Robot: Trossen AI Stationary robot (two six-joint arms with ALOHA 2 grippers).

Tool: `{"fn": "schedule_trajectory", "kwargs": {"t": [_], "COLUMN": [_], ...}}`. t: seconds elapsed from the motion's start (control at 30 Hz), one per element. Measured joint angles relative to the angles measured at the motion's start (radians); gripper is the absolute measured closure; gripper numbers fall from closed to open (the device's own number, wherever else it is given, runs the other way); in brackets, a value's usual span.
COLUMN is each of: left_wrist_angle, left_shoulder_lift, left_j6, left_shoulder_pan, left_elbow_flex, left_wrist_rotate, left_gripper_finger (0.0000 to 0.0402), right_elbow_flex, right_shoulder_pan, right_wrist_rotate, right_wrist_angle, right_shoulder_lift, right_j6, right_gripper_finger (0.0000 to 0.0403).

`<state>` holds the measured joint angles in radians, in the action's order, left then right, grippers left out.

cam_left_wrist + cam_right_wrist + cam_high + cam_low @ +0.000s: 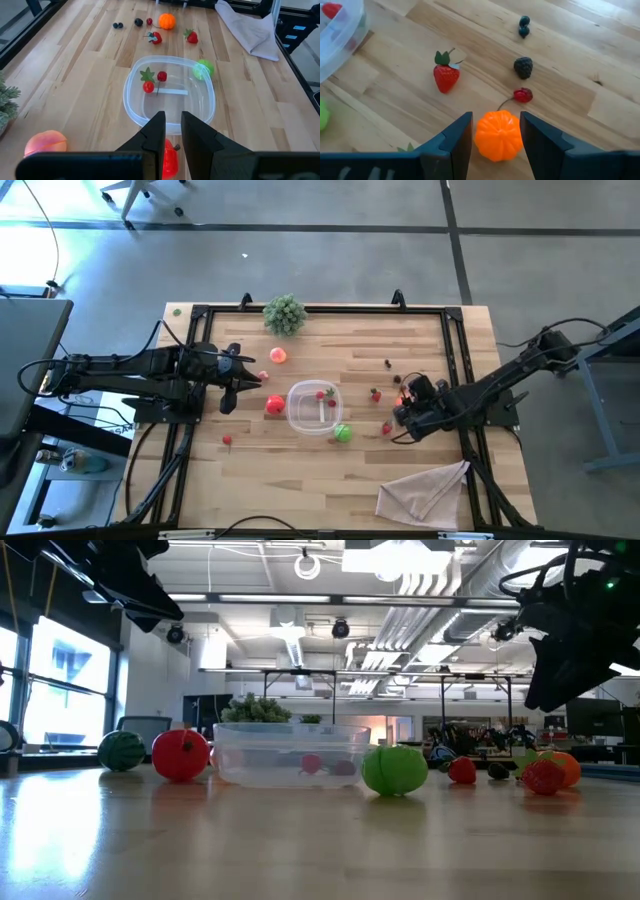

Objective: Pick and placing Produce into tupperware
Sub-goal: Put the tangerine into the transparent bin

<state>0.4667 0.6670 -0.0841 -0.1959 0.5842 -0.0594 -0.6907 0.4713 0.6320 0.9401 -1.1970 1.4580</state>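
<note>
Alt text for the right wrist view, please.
The right gripper has its open fingers either side of an orange fruit on the wooden table. Beyond lie a strawberry, a cherry, a blackberry and the tupperware's rim.

Clear tupperware [303, 417] mid-table holds 2 red produce pieces [155, 81]; others scattered around

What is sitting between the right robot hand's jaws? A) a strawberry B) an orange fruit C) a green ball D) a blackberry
B, since the right wrist view shows the round orange fruit sitting between the open jaws of the right gripper, while the strawberry and the blackberry lie farther off on the table.
</note>
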Motion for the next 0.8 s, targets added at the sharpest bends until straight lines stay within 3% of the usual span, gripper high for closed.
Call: {"fn": "schedule_trajectory", "kwargs": {"t": [0.13,0.43,0.8], "left_wrist_angle": [0.000,0.000,0.000], "left_shoulder_lift": [0.000,0.000,0.000], "left_j6": [0.000,0.000,0.000], "left_shoulder_pan": [0.000,0.000,0.000], "left_elbow_flex": [0.000,0.000,0.000], "left_wrist_rotate": [0.000,0.000,0.000], "left_gripper_finger": [0.0350,0.0350,0.0350], "right_elbow_flex": [0.000,0.000,0.028], "right_shoulder_pan": [0.000,0.000,0.000], "right_wrist_rotate": [0.006,-0.075,-0.083], "right_wrist_angle": [-0.004,-0.009,-0.014], "right_shoulder_lift": [0.000,-0.001,-0.001], "right_j6": [-0.054,0.027,0.029], "right_gripper_finger": [0.0247,0.0239,0.0149]}}
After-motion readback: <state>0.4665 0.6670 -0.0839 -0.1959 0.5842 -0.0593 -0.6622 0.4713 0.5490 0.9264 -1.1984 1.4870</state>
